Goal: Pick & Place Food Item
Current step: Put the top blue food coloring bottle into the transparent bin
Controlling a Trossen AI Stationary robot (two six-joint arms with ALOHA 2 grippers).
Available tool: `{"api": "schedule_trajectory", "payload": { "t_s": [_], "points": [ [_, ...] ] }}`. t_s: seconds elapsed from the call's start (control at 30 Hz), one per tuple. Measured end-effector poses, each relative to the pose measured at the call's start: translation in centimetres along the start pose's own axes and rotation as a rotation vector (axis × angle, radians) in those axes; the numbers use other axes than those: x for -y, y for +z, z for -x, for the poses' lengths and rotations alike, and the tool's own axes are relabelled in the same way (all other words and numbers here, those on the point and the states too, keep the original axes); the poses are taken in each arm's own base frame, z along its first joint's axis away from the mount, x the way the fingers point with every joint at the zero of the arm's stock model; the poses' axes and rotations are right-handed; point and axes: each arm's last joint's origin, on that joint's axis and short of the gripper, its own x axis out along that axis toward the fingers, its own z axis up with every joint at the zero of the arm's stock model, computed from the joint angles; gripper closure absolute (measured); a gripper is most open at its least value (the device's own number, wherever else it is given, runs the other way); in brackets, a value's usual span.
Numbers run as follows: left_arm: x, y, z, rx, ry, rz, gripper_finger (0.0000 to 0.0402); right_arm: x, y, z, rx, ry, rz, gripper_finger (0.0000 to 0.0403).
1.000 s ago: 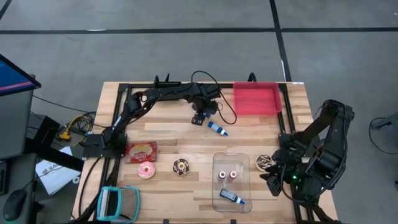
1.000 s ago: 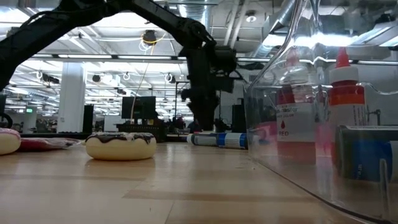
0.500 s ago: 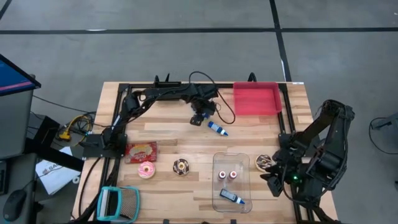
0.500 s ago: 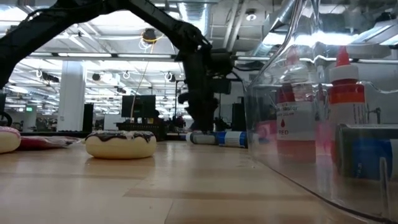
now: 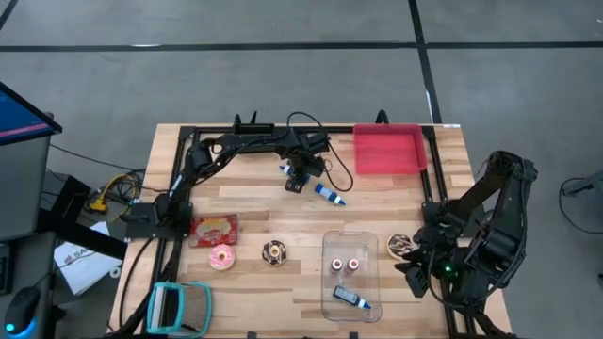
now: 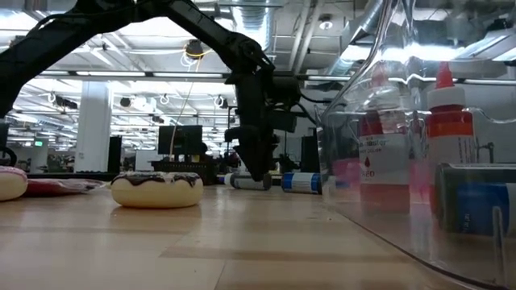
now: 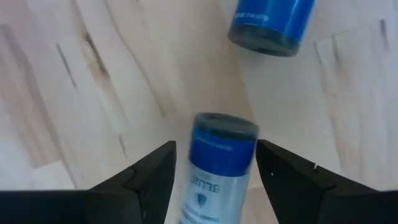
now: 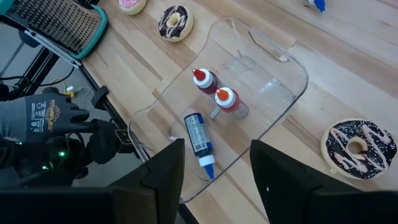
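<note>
Left wrist view puts the left end effector low over the tabletop, its fingers spread on either side of a blue bottle lying on its side. We see nothing clamped yet; one finger looks close to the label while the other stands off. A second blue bottle lies just beyond. In the high view this is at the back of the tabletop, near the red tray.

To do this well, we would centre the bottle between the fingers and close across its round body squarely so it does not roll or squirt away.

The right end effector waits released beside the clear container.
</note>
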Motion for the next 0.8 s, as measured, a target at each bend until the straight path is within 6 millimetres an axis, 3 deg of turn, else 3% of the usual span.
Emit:
{"api": "schedule_trajectory", "payload": {
  "t_s": [0.23,0.37,0.5,0.8],
  "points": [
    [0.2,0.0,0.0,0.002,-0.031,0.069,0.0186,0.0,-0.6,0.3,-0.011,0.016,-0.012,0.0228],
    [1.2,-0.2,-1.0,-0.01,-0.057,0.062,0.0198,0.2,-1.2,0.3,-0.016,0.012,-0.016,0.0228],
    [2.1,0.3,-1.7,-0.024,-0.004,0.042,0.0215,0.3,-1.3,0.4,-0.017,0.013,-0.013,0.0228],
    [2.1,0.5,-1.5,0.002,-0.008,0.135,0.028,0.3,-1.2,0.3,-0.016,0.012,-0.008,0.0228]
  ]
}}
